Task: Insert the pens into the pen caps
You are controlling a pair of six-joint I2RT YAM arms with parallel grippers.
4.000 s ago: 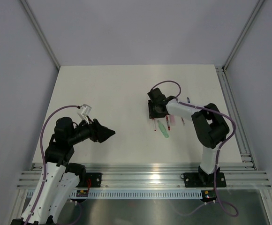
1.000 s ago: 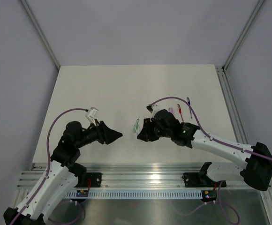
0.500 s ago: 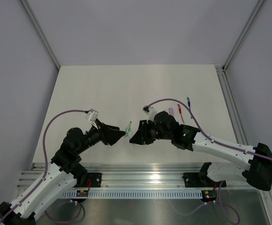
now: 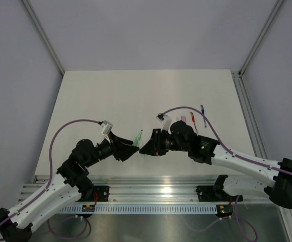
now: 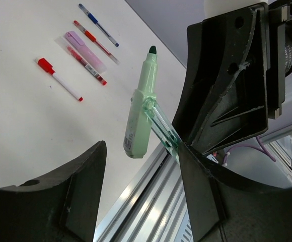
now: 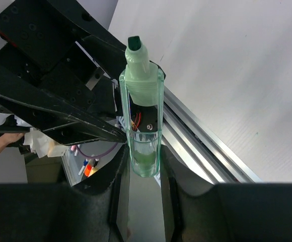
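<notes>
My right gripper (image 4: 144,147) is shut on the pale green pen (image 4: 139,137) and holds it in the air above the table's front middle. In the right wrist view the fingers (image 6: 120,171) clamp a clear green sleeve (image 6: 143,131) round the pen, whose dark tip (image 6: 134,42) points away. My left gripper (image 4: 132,149) is open right beside it. In the left wrist view the pen (image 5: 142,108) hangs just beyond my open left gripper (image 5: 142,169), its butt end level with the fingertips. Whether the sleeve is the pen cap I cannot tell.
A blue pen (image 5: 98,24), two red pens (image 5: 95,42), a pink pen (image 5: 81,47) and a white pen with a red cap (image 5: 60,78) lie on the white table (image 4: 100,101) at the far right. The metal rail (image 4: 151,189) runs along the near edge.
My right arm has lifted the green pen off the table and carried it left and forward. My left arm has reached right until its open gripper meets the pen.
</notes>
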